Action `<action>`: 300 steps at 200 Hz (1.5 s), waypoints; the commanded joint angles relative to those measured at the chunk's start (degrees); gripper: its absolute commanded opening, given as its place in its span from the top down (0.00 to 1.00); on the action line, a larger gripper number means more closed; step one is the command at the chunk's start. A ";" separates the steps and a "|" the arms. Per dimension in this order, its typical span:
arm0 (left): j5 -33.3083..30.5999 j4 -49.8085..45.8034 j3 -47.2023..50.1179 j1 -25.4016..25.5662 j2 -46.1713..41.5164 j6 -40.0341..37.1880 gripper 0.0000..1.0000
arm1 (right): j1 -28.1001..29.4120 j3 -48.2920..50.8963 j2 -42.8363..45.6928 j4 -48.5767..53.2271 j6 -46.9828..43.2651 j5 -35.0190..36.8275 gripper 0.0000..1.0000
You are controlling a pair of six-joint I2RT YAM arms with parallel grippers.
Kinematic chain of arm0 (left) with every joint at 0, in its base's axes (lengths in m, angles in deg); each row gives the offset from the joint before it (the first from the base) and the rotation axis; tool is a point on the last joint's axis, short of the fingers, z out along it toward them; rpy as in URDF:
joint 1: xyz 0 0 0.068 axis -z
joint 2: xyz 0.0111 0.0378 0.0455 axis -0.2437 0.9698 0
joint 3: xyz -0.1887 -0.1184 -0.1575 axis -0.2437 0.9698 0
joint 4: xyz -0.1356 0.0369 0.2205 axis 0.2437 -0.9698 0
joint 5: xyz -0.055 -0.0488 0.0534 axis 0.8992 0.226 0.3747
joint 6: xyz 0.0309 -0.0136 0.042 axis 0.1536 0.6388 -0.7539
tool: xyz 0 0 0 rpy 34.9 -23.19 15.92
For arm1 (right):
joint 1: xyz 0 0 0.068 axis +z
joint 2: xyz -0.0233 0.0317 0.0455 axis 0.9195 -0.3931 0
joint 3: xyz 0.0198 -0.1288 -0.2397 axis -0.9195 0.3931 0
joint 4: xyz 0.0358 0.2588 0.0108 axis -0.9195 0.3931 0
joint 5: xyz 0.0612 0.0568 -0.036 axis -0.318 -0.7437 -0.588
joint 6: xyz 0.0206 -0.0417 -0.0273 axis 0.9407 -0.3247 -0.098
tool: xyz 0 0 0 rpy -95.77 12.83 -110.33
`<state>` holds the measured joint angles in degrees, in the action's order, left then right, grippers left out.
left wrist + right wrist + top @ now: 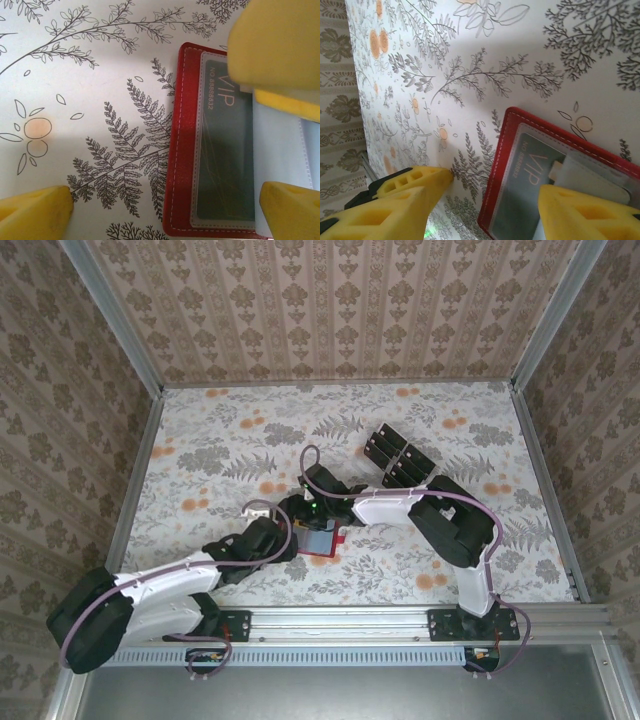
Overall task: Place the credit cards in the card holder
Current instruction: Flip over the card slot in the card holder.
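The small red leather-like folding wallet (180, 150) lies open on the flowered desk (220, 440), so with the left tool (165, 195) spread wide and empty and the right tool (495, 182) half-open astride its edge, holding nothing, pin it flat before fetching the flat black rectangular cards (395, 455) beyond.

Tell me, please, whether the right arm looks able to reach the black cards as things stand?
Probably yes. The cards lie uncovered on the table just beyond that arm's forearm, and the right pincer stands open over the red wallet, so nothing visible blocks a short swing over to them.
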<state>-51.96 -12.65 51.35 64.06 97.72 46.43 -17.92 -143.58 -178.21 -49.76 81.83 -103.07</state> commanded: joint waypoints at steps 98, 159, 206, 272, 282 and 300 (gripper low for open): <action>-0.20 1.47 1.15 0.32 3.54 0.79 0.00 | -2.87 10.60 16.11 2.85 -2.35 7.04 0.38; -0.25 1.21 0.49 0.31 3.76 0.60 0.00 | -1.15 10.74 10.75 -0.11 -0.93 4.88 0.38; -1.47 -4.25 -0.34 0.25 -2.64 1.21 0.00 | 0.98 4.84 5.10 -0.20 -0.47 3.17 0.38; -5.98 -13.33 0.80 0.50 -17.63 4.38 0.00 | 2.62 -1.26 -1.40 -0.05 1.02 2.01 0.38; -6.14 -13.89 0.71 0.58 -18.44 4.40 0.00 | 2.68 -1.72 -2.30 -0.19 1.18 2.01 0.38; -6.33 -14.36 0.50 0.55 -18.52 4.33 0.00 | 2.68 -1.95 -3.66 -0.63 1.62 1.84 0.38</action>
<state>-56.09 -23.36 51.39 64.61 79.85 49.64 -15.56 -144.04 -179.45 -50.02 82.24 -100.21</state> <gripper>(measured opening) 0.997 0.616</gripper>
